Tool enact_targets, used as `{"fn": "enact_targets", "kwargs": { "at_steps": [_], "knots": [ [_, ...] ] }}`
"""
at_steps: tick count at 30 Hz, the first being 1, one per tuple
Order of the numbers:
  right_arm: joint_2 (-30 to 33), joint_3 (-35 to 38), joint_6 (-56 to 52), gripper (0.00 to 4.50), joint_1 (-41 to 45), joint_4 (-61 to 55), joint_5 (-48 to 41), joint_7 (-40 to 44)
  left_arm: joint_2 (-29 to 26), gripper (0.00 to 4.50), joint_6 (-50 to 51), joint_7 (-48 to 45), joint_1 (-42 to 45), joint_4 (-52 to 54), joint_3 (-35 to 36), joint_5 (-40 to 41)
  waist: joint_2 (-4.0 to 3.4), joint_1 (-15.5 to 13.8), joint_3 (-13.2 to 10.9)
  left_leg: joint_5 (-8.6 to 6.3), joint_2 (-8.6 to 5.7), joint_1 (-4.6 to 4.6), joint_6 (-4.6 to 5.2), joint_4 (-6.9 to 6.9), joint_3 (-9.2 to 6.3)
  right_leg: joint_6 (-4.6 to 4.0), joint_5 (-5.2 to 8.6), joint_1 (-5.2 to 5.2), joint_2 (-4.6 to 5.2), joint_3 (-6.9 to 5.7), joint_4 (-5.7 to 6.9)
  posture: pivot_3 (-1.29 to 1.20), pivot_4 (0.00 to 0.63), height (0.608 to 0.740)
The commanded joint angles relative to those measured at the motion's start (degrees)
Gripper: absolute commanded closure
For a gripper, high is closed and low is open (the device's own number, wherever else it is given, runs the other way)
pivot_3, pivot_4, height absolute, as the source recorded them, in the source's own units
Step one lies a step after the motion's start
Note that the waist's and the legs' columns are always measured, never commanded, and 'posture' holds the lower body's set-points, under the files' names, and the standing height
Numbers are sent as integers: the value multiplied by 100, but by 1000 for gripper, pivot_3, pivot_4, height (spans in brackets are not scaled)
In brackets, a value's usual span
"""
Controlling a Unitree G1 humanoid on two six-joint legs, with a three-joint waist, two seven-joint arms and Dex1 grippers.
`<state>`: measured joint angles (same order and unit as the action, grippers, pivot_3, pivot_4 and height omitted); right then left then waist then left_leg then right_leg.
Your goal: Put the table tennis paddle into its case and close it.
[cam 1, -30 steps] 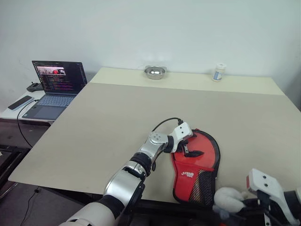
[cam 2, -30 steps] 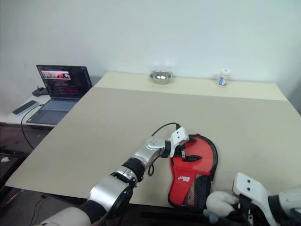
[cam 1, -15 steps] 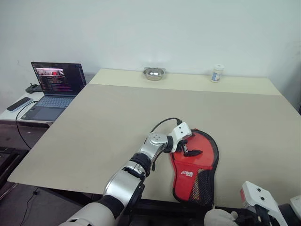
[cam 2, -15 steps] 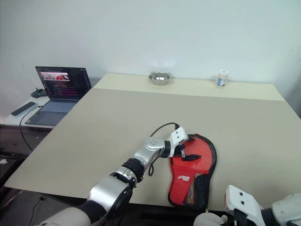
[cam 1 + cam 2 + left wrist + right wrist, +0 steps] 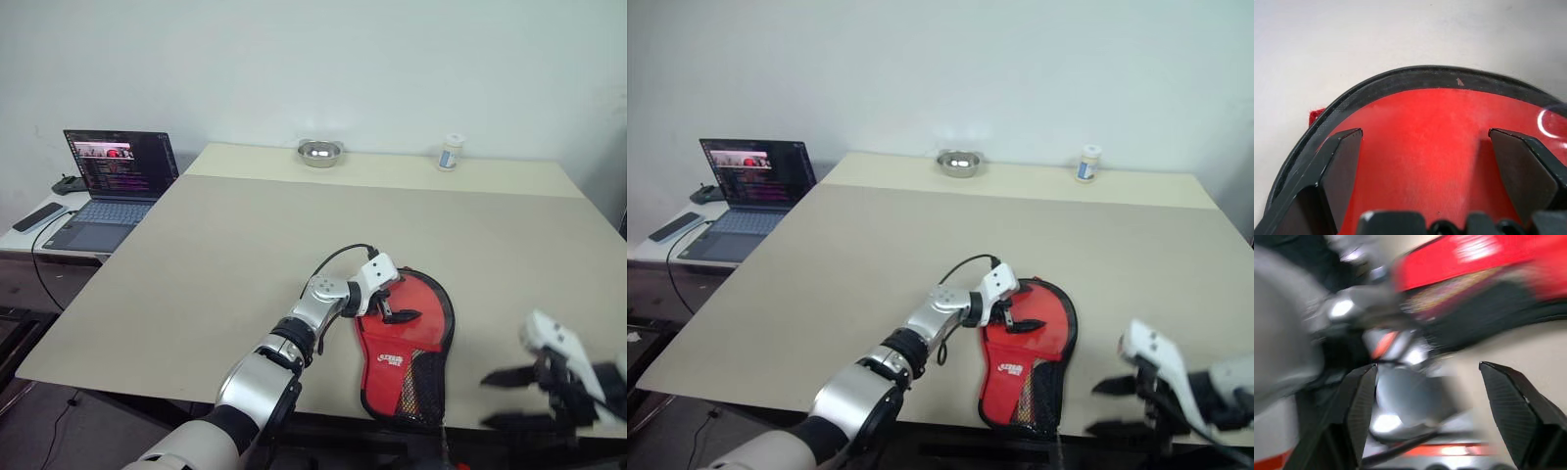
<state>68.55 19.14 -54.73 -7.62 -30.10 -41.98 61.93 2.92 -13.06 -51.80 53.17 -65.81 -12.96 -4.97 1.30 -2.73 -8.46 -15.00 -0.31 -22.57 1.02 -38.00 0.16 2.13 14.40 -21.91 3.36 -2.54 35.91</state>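
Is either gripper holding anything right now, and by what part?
Nothing is held. The left gripper is open, resting over the case; the right gripper is open and empty off to the case's right.

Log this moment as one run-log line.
case: flat on table, near edge | left pincer: open, over case | right pincer: open, empty, right of case

Counter (image 5: 245,235): beige, broad.
Near edge: red case (image 5: 411,338).
Far edge: steel bowl (image 5: 321,151), small white bottle (image 5: 451,152).
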Motion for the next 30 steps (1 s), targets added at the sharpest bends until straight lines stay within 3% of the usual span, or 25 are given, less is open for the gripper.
{"fn": "enact_targets", "kwargs": {
  "at_steps": [1, 5, 9, 12, 18, 24, 30],
  "knots": [
    [-641, -443, 1048, 1052, 947, 632, 402, -179, 28, 0, 186, -38, -50, -93, 44, -14, 0, -1, -1, 0, 1, 1, 0, 1, -2, 3, -2, -4, -1, -4, 0, 0, 150, 740],
    [-1697, -1080, 1864, 1052, 1988, 1502, 863, -398, -287, 0, 129, -702, -71, 1077, 171, 323, -34, 61, -58, 3, 1, -40, 2, 3, -2, 30, -20, -20, -15, -6, 9, 0, 150, 740],
    [-2446, -1420, 2425, 1052, 2570, 2227, 1140, -420, -1143, 0, 1001, -1455, -467, 3451, 337, 887, -27, 159, -108, 13, -4, -135, -14, -7, 17, -8, -41, -133, -24, 14, 51, 0, 150, 740],
    [-2761, -1571, 2844, 1052, 2743, 2716, 1383, -363, -2038, 0, 2177, -1648, -910, 5032, 713, 1460, -35, 209, -124, 24, -6, -151, -32, 1, 37, -15, -31, -167, -16, 36, 92, 0, 150, 740],
    [-2964, -1608, 3455, 1052, 3297, 3913, 1731, -211, -3260, 0, 3326, -1117, -2241, 6672, 1460, 1841, -52, 251, -148, 8, -7, -121, -7, -4, 34, -27, -15, -155, -15, 40, 102, 0, 150, 740],
    [-2758, -1652, 4124, 1052, 3918, 5250, 2265, 52, -3488, 0, 3830, -468, -3133, 7725, 1715, 2069, -33, 167, -211, 28, -4, -119, 2, -24, 16, -51, -33, -144, -16, 27, 110, 0, 150, 740],
    [-2656, -1627, 4455, 1052, 4203, 5788, 2645, -17, -3220, 0, 3652, -56, -2985, 7405, 1400, 2013, -34, 147, -211, 37, 2, -115, -11, -19, 20, -58, -39, -143, -19, 30, 113, 0, 150, 740]
  ]
}}
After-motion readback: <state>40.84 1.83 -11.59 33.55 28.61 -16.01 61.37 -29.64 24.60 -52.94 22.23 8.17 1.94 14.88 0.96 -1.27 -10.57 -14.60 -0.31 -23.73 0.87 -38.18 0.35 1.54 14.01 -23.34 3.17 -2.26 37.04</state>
